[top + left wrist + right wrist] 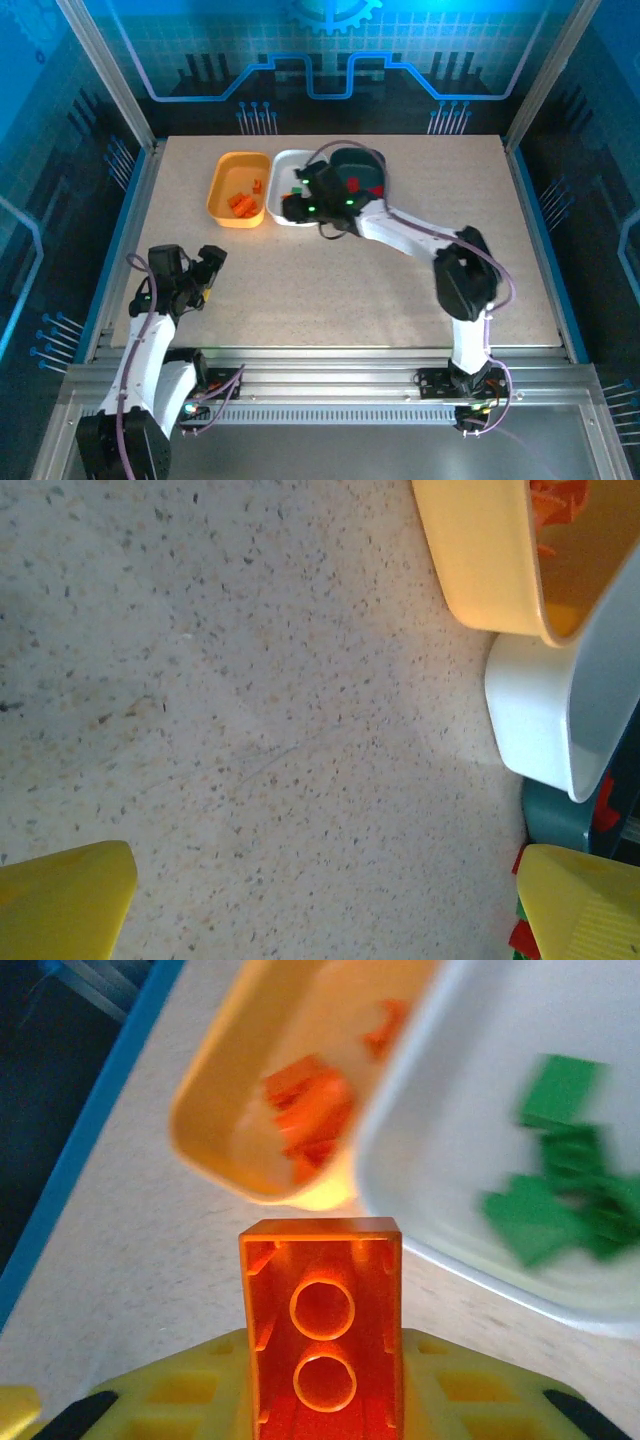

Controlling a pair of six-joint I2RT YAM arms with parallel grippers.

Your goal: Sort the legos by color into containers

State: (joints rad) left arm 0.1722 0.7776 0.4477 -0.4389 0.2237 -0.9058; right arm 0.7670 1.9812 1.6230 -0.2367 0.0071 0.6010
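My right gripper (322,1400) is shut on an orange lego (322,1290), whose hollow underside faces the camera. It hangs above the table just short of the gap between the orange-yellow tray (225,1135) and the white tray (470,1080). Orange legos (310,1110) lie in the orange-yellow tray and green legos (555,1195) in the white one. From above, the orange-yellow tray (222,195), the white tray (283,165) and the dark teal tray (372,165) stand side by side, with my right gripper (295,207) over the white tray's near end. My left gripper (205,272) is open at the near left, holding nothing.
The left wrist view has speckled tabletop between the open yellow fingertips (65,900), with the orange-yellow tray (480,570), white tray (530,720) and teal tray (550,820) off to the right. Blue enclosure walls and metal rails border the table (400,290).
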